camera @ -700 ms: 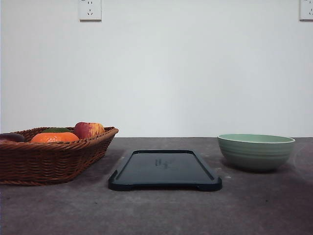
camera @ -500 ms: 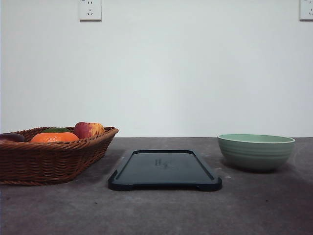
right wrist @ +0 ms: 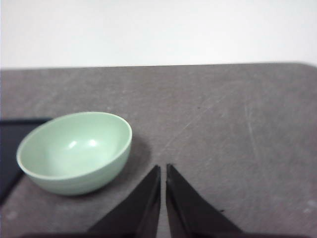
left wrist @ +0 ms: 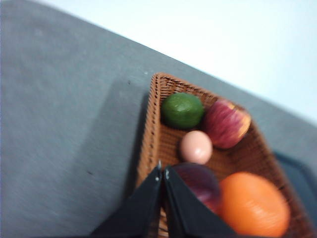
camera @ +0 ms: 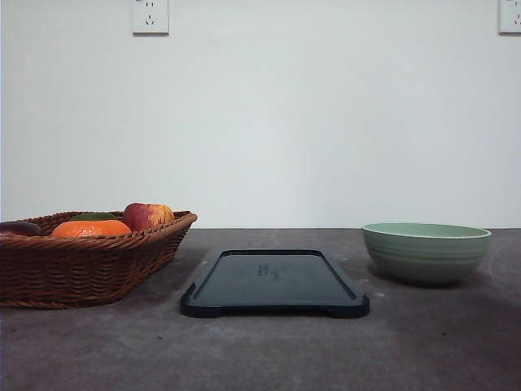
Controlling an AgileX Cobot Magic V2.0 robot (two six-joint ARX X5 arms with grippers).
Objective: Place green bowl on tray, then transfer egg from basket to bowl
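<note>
While both claws sit pressed together, green bowl (camera: 426,252) stands apart from tray (camera: 274,283).

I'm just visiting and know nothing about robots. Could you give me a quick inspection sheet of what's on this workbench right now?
Surface: grey table, scuffed, bare in front.
Job's things: green bowl empty, upright on the table right of the tray, not on it. Tray in the middle, nothing on it. Basket at left; egg lies inside among the fruit.
Clutter: in the basket, a lime, apple, orange and a dark purple fruit.
Grippers: left gripper above the basket's edge, fingers together; right gripper beside the bowl, fingers together, holding nothing.
Cables: nothing seen.
Surroundings: white wall with two power sockets.
</note>
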